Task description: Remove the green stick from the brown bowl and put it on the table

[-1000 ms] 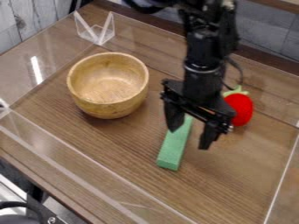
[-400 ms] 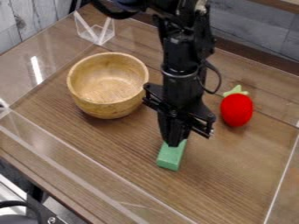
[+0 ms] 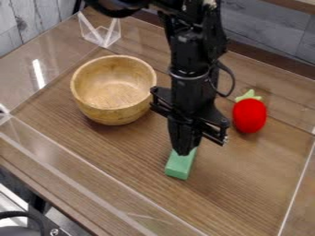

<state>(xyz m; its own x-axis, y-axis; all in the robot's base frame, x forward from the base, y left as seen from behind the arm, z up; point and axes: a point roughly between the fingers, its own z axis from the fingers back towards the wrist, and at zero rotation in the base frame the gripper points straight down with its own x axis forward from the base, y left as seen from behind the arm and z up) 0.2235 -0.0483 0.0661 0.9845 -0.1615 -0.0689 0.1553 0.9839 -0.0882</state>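
Note:
The green stick (image 3: pixel 181 166) lies flat on the table (image 3: pixel 87 157), to the right of the brown bowl (image 3: pixel 114 88) and outside it. The bowl stands upright with nothing showing inside. My gripper (image 3: pixel 185 145) points straight down over the stick's far end and hides that end. Its fingers are shut, pressed together into one narrow dark block. I cannot tell whether the fingertips touch the stick. Only the stick's near half shows below them.
A red strawberry-shaped toy (image 3: pixel 251 114) sits on the table right of the arm. Clear acrylic walls (image 3: pixel 55 180) ring the tabletop. A clear folded piece (image 3: pixel 99 32) stands at the back left.
The gripper went from open, straddling the stick's far end, to shut. It shifted left in the picture. The stick, bowl and red toy kept their places.

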